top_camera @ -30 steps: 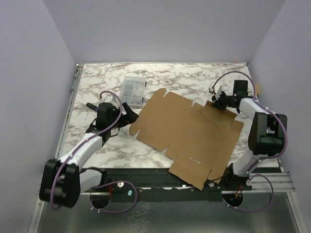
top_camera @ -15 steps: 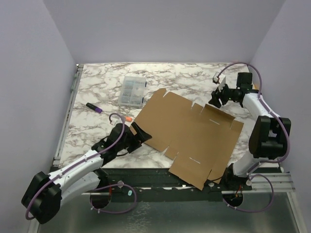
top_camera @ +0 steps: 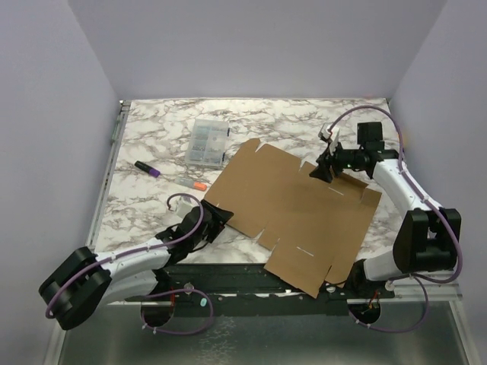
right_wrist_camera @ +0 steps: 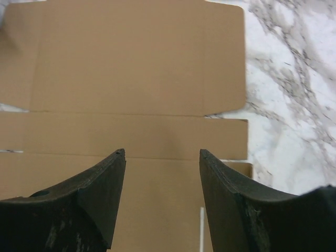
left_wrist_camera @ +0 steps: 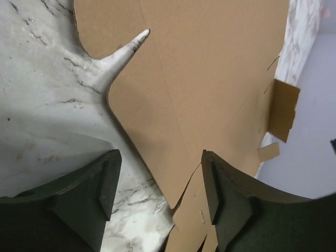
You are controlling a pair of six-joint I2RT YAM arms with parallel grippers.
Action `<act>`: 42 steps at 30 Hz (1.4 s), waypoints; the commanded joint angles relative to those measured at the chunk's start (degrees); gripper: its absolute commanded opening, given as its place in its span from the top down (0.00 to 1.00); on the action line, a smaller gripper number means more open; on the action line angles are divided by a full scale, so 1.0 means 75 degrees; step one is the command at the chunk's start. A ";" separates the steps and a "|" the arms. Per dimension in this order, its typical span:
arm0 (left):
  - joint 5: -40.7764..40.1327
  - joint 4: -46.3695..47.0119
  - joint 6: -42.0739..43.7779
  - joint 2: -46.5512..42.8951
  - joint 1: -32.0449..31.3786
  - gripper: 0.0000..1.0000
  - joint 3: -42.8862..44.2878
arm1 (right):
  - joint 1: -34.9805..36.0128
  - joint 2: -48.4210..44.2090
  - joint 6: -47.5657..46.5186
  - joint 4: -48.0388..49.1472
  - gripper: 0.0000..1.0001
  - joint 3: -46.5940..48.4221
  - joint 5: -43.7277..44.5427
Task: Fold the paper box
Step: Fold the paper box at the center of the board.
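Observation:
The paper box (top_camera: pixel 293 209) is a flat brown cardboard die-cut sheet lying unfolded on the marble table; its near corner hangs over the front edge. My left gripper (top_camera: pixel 218 219) is open and low at the sheet's left edge, and in the left wrist view the sheet (left_wrist_camera: pixel 199 79) runs between its open fingers (left_wrist_camera: pixel 102 181). My right gripper (top_camera: pixel 318 171) is open above the sheet's far right flaps. The right wrist view shows the flat flaps (right_wrist_camera: pixel 142 68) beyond its spread fingers (right_wrist_camera: pixel 110 184), which hold nothing.
A clear plastic compartment case (top_camera: pixel 207 142) stands at the back left of the sheet. A purple marker (top_camera: pixel 147 168) and a small orange-tipped pen (top_camera: pixel 192 183) lie on the table (top_camera: pixel 152 129) left of the sheet. Lilac walls enclose three sides.
My left arm has swung down from beside the case to the sheet's near left edge, uncovering the markers. My right gripper lifted back, then came forward over the sheet's far right flaps.

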 commanded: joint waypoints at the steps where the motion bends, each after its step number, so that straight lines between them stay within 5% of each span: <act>1: -0.0782 0.1160 -0.0580 0.0700 -0.0048 0.34 -0.0286 | 0.0451 -0.0454 0.0293 -0.0267 0.38 -0.0341 -0.0484; 7: -0.1189 0.2467 -0.0701 0.1564 -0.0037 0.62 -0.0426 | 0.1161 -0.0800 -0.0255 -0.0606 0.36 -0.0708 -0.1112; 11: -0.1173 0.3261 -0.0240 0.1995 -0.0025 0.99 -0.0184 | 0.1900 -0.0812 -0.0793 -0.0878 0.33 -0.0944 -0.1301; 17: -0.1619 0.3307 0.1420 0.1329 -0.0222 1.00 0.0767 | 0.3237 -0.0699 0.0098 -0.0261 0.32 -0.1015 0.0289; 27: -0.2004 0.3411 0.4401 0.1545 -0.0705 1.00 0.2217 | 0.3091 -0.0364 0.2452 -0.0182 0.23 0.0866 0.0724; 35: -0.1123 0.3505 0.7954 0.1799 -0.0793 1.00 0.2561 | 0.2215 0.0531 -0.1279 -0.2878 0.11 0.4502 0.0801; 42: -0.0239 0.3494 1.0757 0.1667 -0.0808 1.00 0.2491 | 0.2129 0.0978 -0.4654 -0.3819 0.08 0.4745 0.0116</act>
